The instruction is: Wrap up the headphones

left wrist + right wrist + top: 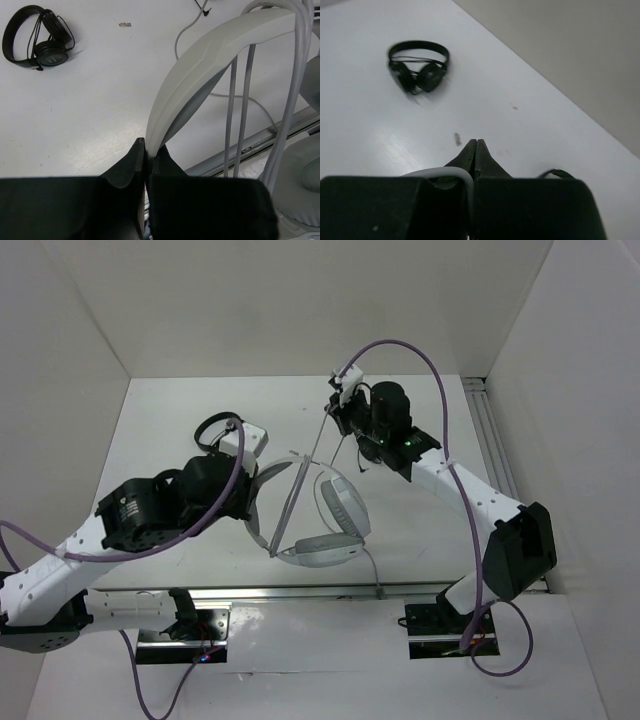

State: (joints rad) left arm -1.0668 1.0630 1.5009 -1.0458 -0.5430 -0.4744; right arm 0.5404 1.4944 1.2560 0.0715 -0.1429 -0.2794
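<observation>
Near desk (420, 530) centre: grey headphones (325, 525), earcups toward metal rail (300, 592) at near edge. Left gripper (146, 150) pinching edge of wide headband (200, 65), fingers closed tight on it. Thin grey cable (303, 475) draped over headband, strands running taut and straight up to right gripper (476, 145) farther back. Right gripper fingers pressed together, cable caught between them. Small black headphones (50, 52) lying flat on desk behind left gripper, well apart from grey pair.
</observation>
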